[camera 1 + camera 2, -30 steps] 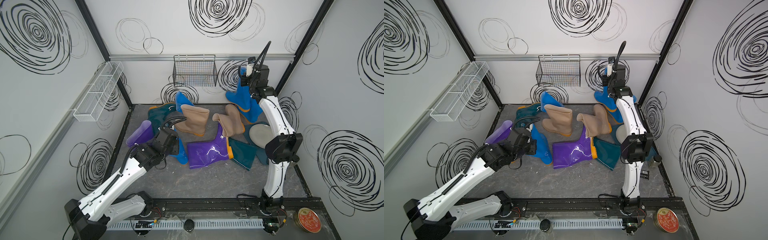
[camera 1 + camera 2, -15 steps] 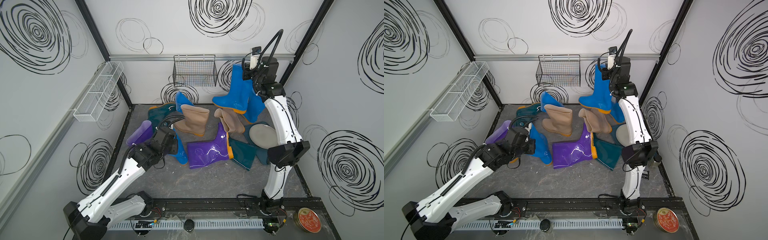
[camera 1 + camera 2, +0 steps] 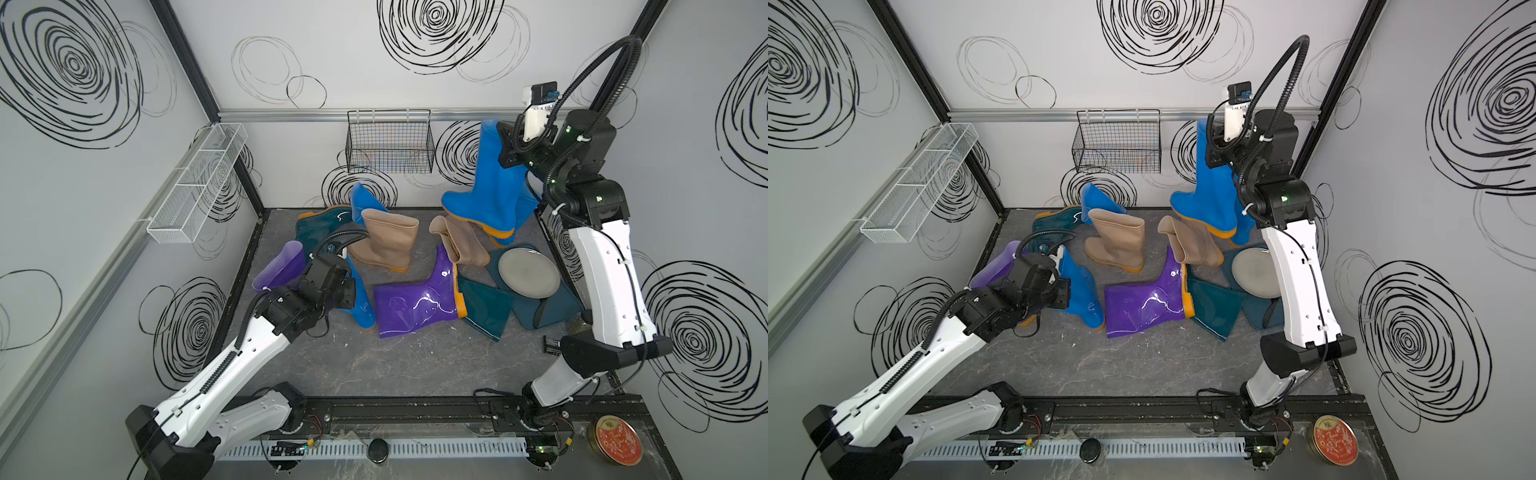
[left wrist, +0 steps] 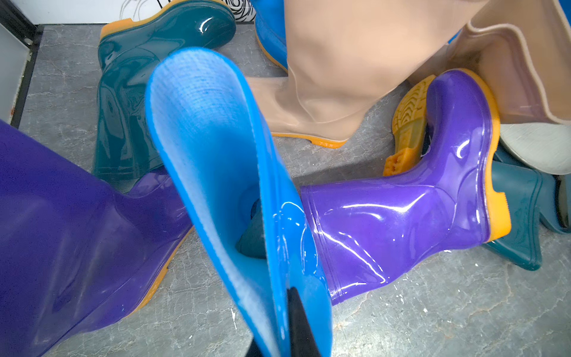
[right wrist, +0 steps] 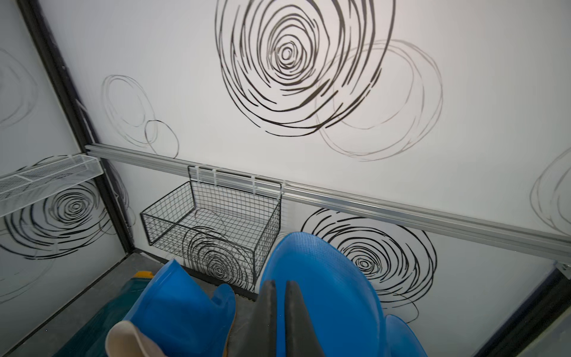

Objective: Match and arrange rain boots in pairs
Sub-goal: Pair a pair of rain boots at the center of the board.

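Well clear of boots point(image 3: 415, 305), illegibly lettered tin point(image 3: 614, 441).

I see glossy blue boot point(image 3: 494, 187), purple boot point(image 3: 415, 305), tan boot point(image 3: 390, 241), dark teal boot point(image 4: 133, 92), all orange-soled. Counter point(image 3: 395, 365) grey, marbled. Walls point(image 3: 353, 54) white, black swirls. Plate point(image 3: 528, 272) grey.

The right arm point(image 3: 602, 266) hides part of the tray point(image 3: 540, 311); the lifted blue boot point(image 3: 494, 183) covers most of the rear blue boot point(image 3: 524, 212).
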